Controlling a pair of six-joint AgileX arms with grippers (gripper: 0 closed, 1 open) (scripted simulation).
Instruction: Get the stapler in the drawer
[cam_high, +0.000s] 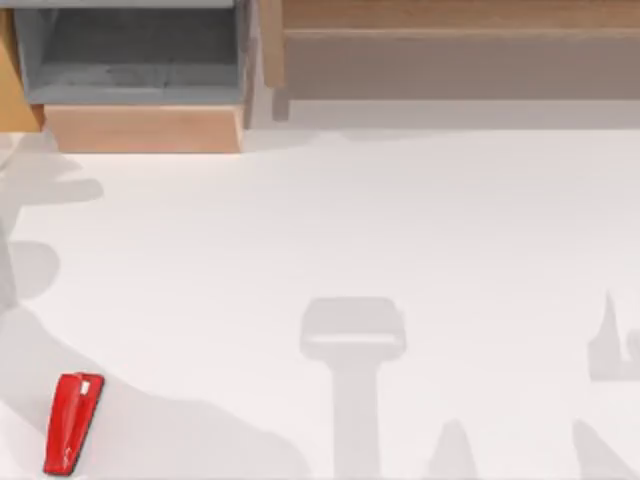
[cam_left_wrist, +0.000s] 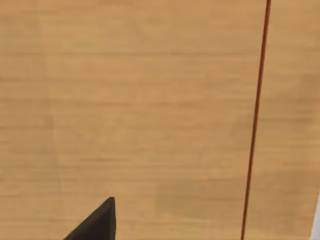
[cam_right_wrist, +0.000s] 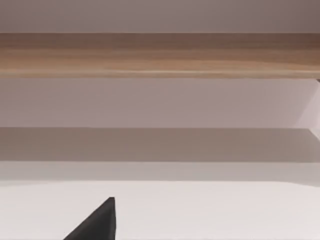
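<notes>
At tabletop's (cam_high: 400, 230) near-left corner, stapler (cam_high: 72, 423) lay ungrasped; drawer (cam_high: 140, 128) stood open far left, well apart. Transfer not started. Jaw state: cannot tell.

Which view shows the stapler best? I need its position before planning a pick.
The top view: the stapler lies whole on the white table, near its left front corner. The left wrist view faces tan wood; the right wrist view faces the long wooden unit.
</notes>
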